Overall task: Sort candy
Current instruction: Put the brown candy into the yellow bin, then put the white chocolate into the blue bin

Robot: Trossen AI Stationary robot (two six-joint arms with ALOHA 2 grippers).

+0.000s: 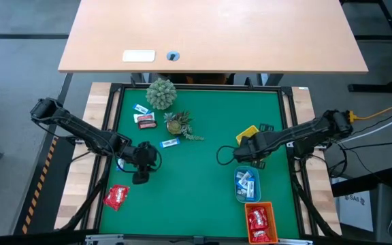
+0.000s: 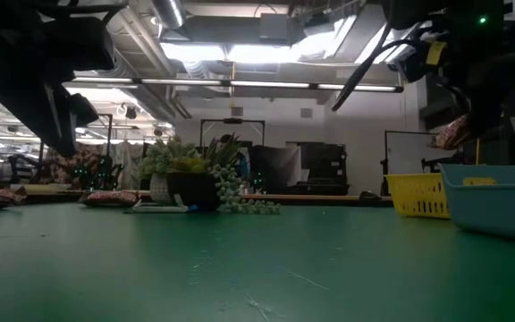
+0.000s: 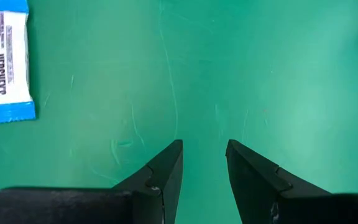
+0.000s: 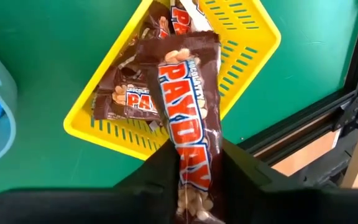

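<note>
My right gripper (image 4: 194, 177) clenches a brown bar (image 4: 188, 118) over the yellow tray (image 4: 253, 46); next, release. Left gripper (image 3: 204, 163) gapes, empty.

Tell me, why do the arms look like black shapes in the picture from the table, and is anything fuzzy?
Low view: bright ceiling lights shine into the camera, so the arms turn into dark silhouettes, and the near green mat looks soft. Right wrist view: the brown bar is sharp, with small glints on its wrapper. Left wrist view: even light, the blue wrapper readable.
</note>
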